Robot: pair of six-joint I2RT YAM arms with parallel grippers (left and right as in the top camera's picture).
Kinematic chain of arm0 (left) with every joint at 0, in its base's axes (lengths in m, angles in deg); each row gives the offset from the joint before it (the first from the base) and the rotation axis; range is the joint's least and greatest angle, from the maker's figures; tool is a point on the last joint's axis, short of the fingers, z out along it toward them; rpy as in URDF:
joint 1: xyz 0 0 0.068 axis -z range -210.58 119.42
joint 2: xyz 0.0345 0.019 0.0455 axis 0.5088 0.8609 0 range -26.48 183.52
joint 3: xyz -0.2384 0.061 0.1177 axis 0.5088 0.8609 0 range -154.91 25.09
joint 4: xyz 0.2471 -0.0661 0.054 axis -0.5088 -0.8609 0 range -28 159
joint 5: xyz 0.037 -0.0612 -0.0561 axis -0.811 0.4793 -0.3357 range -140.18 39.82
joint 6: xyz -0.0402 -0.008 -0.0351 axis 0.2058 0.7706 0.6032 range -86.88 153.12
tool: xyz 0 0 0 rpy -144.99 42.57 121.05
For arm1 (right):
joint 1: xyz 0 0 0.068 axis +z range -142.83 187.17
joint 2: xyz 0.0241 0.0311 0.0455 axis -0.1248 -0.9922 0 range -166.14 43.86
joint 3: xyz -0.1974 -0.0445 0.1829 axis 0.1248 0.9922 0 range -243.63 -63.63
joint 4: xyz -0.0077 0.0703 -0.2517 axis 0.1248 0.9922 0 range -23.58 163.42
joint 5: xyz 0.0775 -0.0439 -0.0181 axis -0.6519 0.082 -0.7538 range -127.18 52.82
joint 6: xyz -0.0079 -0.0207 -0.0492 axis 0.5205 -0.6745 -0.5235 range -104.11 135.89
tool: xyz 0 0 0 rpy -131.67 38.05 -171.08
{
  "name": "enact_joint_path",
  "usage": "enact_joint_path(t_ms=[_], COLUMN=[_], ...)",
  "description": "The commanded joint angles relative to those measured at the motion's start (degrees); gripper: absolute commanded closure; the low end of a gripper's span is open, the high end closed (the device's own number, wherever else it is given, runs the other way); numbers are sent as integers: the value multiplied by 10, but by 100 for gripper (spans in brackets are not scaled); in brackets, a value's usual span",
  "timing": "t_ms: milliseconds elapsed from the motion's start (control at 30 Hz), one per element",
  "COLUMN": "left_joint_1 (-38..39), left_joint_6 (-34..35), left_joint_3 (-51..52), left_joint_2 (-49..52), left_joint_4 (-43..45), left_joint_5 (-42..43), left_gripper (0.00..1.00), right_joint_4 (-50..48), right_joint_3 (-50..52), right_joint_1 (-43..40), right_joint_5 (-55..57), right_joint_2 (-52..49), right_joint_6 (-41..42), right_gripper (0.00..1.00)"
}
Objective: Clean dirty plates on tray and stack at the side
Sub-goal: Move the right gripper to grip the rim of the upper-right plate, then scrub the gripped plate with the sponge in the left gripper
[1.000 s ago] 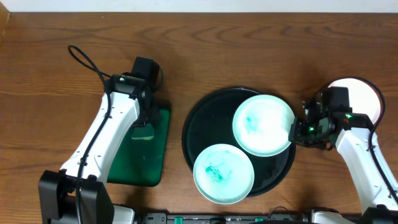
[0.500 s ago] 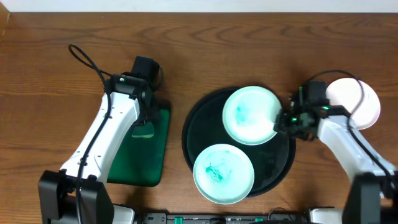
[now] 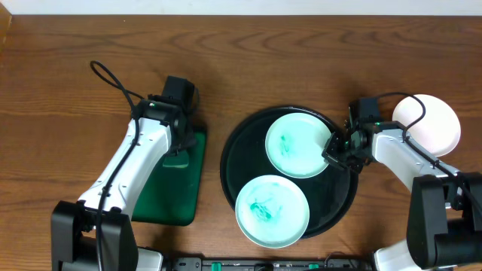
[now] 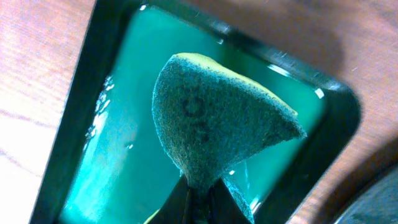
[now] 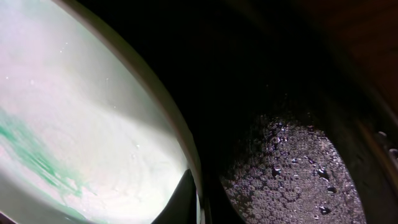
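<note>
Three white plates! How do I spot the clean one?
Find the big round black tray on the wooden table. The clean plate lies on the bare wood to its right, off the tray. It is plain white; the two plates on the tray have green smears.

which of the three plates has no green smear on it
The plate at far right, lying off the black tray: it is plain white. The upper tray plate and lower tray plate both carry turquoise smears.

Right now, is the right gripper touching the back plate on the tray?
Touching. The right wrist view shows the right gripper pinched shut on the back plate at its rim.
</note>
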Motion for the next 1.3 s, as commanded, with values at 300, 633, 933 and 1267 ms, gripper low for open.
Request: enact_joint_path(t_ms=[300, 633, 933, 1267], left_joint_1=[33, 179, 252, 288], left_joint_6=[-8, 34, 41, 71], left_joint_3=[1, -19, -123, -223], left_joint_2=[-28, 19, 142, 245], left_joint_4=[120, 164, 163, 184], left_joint_5=[289, 303, 322, 325], left_gripper=[93, 93, 93, 93], right_joint_4=[-9, -8, -8, -8], right_joint_3=[16, 16, 16, 16], right_joint_1=[11, 29, 39, 39], right_joint_5=[14, 14, 14, 14], right_joint_2=[-40, -40, -40, -40], right_joint_6=[-14, -17, -17, -17], right_gripper=[99, 99, 99, 99])
